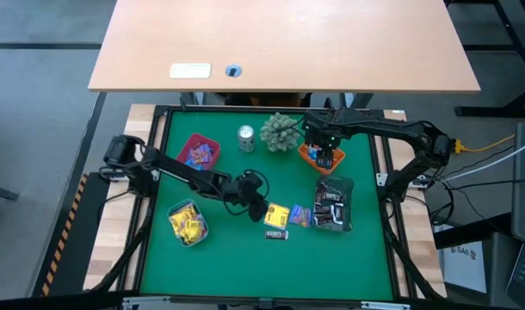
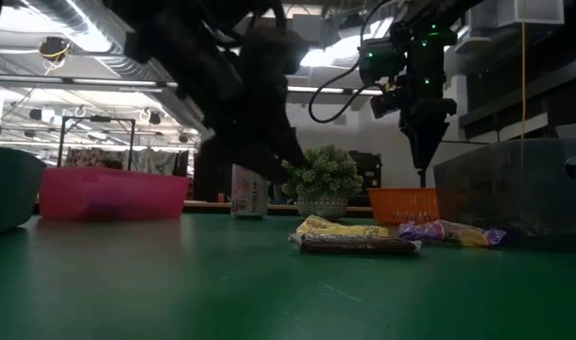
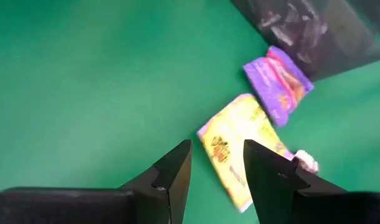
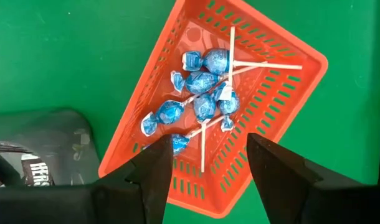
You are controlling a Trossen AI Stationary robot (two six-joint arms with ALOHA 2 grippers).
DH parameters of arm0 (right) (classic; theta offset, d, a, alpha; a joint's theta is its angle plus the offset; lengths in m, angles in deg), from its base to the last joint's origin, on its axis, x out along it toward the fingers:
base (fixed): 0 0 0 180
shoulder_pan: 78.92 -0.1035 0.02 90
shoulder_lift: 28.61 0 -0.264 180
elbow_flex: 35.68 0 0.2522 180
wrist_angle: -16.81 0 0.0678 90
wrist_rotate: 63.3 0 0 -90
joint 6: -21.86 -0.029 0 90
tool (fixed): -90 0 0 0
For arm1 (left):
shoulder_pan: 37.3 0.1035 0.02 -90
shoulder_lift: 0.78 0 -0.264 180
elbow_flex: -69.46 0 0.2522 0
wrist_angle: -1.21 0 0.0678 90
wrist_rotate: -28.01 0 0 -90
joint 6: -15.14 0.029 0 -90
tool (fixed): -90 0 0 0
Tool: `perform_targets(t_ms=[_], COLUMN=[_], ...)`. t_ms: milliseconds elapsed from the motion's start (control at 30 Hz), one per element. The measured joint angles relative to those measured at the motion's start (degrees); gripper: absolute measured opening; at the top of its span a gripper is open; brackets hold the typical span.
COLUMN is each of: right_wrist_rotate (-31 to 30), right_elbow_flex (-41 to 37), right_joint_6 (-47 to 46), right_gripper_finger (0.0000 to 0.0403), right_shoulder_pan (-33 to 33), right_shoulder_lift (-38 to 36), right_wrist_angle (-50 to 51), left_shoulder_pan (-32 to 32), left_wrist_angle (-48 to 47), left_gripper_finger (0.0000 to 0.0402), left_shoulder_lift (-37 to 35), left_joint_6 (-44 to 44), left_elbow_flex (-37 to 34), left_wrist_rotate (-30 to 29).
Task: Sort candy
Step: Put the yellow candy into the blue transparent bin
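The left gripper (image 3: 216, 171) is hovering open and empty over the yellow packet (image 3: 237, 146) near the table's middle; it should be straddling the packet's narrow width before closing. The right gripper (image 4: 209, 165) is hanging open and empty above the orange basket (image 4: 283, 99) of blue lollipops (image 4: 205, 81).

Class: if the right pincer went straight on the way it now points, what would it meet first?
Probably the blue-wrapped lollipops in the orange basket; the open right pincer hangs right above them.

Wrapped candy (image 1: 277, 213) loose on green mat
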Motion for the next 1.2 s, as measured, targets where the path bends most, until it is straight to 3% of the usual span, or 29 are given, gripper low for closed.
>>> perform_targets(t_ms=[267,1000,1200], right_wrist_rotate=[0.0,0.0,0.0], right_elbow_flex=[0.0,0.0,0.0], right_joint_6=[0.0,0.0,0.0], right_gripper_finger=[0.0205,0.0205,0.0205], right_shoulder_pan=[0.0,0.0,0.0], right_shoulder_lift=[0.0,0.0,0.0], right_wrist_angle=[-0.2,-2.5,-2.5], left_shoulder_pan=[0.7,-0.4,-0.3], left_wrist_angle=[3.9,15.0,14.9], left_gripper_finger=[0.0134,0.0133,0.0107], left_shoulder_lift=[5.6,12.5,12.5], left_joint_6=[-3.0,-7.0,-6.8], left_elbow_flex=[0.0,0.0,0.0], left_wrist_rotate=[2.7,3.3,3.3])
